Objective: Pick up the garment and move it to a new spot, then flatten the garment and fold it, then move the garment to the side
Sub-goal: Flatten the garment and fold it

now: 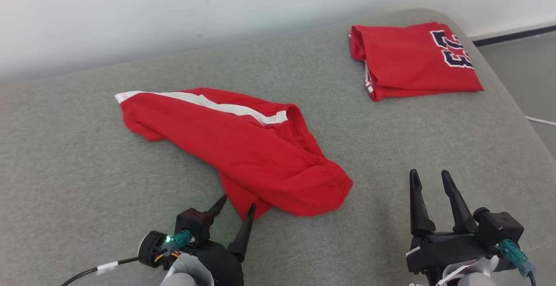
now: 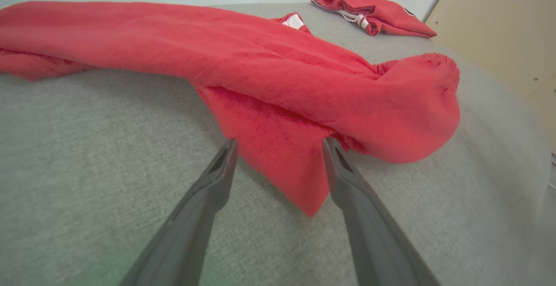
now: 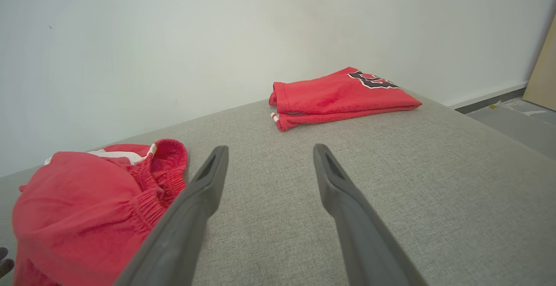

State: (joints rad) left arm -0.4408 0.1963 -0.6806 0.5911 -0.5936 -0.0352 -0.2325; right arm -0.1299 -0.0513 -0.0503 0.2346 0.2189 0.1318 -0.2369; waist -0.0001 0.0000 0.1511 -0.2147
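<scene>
From the head camera, the crumpled red cloth garment with a white side stripe [image 1: 243, 147] lies mid-way across the grey fabric cushion [image 1: 391, 147]. The left gripper [image 1: 238, 202] is at its near corner, jaws wide and holding nothing. The right gripper [image 1: 430, 173], equally spread and empty, sits well apart. Along the left wrist, that corner reaches down between the fingers [image 2: 204, 207]. Along the right wrist, a folded red jersey with dark numerals [image 3: 339, 97] lies ahead, with the garment off to the left.

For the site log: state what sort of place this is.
Probably a plain indoor room used for laundry-folding practice: a grey fabric-covered cushion or mattress stands against a bare white wall, with one loose red garment and one folded red garment lying on it.
</scene>
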